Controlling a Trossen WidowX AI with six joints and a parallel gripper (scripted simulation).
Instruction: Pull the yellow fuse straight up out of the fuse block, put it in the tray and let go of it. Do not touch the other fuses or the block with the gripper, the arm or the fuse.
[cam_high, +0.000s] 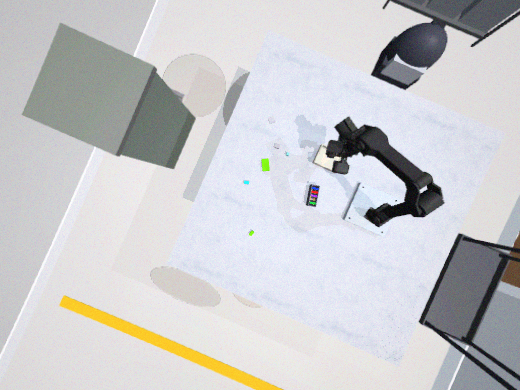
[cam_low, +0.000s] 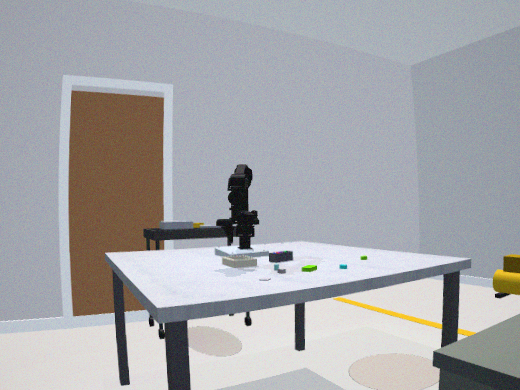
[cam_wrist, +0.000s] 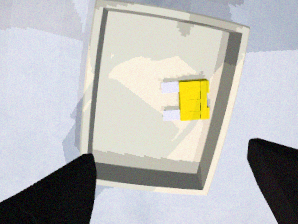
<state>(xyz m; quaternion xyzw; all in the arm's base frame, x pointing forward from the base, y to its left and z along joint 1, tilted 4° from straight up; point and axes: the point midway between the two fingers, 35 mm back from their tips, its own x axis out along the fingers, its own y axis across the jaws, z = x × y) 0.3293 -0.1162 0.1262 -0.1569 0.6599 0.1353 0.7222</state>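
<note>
The yellow fuse (cam_wrist: 192, 100) lies on its side on the floor of the tray (cam_high: 322, 158) (cam_low: 239, 262) (cam_wrist: 130, 120), near the right wall in the wrist view, with its two pale prongs pointing left. My gripper (cam_high: 338, 158) (cam_wrist: 173, 157) is above the tray with its fingers wide apart and nothing between them. In the wrist view the fuse is beyond the fingertips, apart from both. The dark fuse block (cam_high: 309, 195) (cam_low: 281, 257) stands beside the tray, apart from the gripper, and holds several coloured fuses. The fuse is not visible in either the top or the exterior view.
The arm's pale base plate (cam_high: 358, 205) is beside the block. A green block (cam_high: 265, 164) (cam_low: 309, 268), a small cyan piece (cam_high: 246, 182) (cam_low: 343, 266) and a small green piece (cam_high: 251, 232) (cam_low: 364, 258) lie on the table, with a few other small bits near the tray.
</note>
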